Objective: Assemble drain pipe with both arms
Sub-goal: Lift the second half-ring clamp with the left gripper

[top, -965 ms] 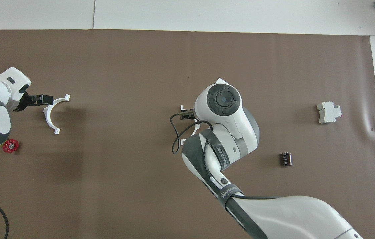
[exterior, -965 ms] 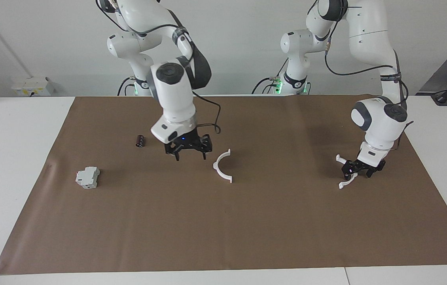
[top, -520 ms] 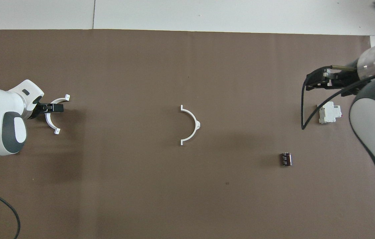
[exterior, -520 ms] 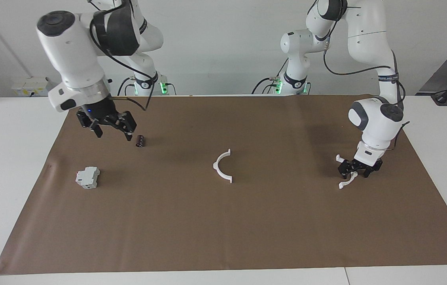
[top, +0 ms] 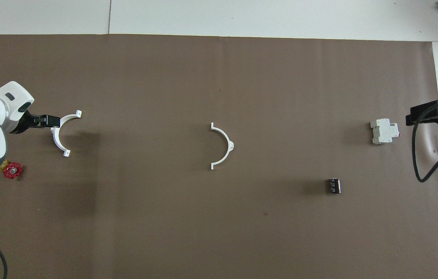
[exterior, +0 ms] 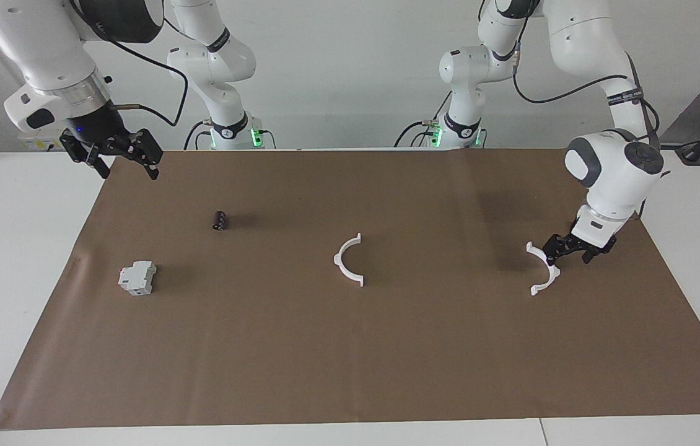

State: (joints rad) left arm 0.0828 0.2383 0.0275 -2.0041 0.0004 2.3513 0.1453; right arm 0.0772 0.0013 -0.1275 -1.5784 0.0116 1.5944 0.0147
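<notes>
I see one thin white plastic half-ring (exterior: 348,261) mid-worktop, the second white half-ring (exterior: 542,271) toward the left arm's end, well apart. My left tool (exterior: 572,249) is low beside it, released; my right tool (exterior: 112,152) hangs released over the mat's side edge. They look light, stiff, slippery; I'd pinch mid-arc.

You're looking at a robotics lab: two white arms (exterior: 598,56) bolted at a white table (exterior: 15,248) (brown mat (exterior: 350,359) on top), bare walls
</notes>
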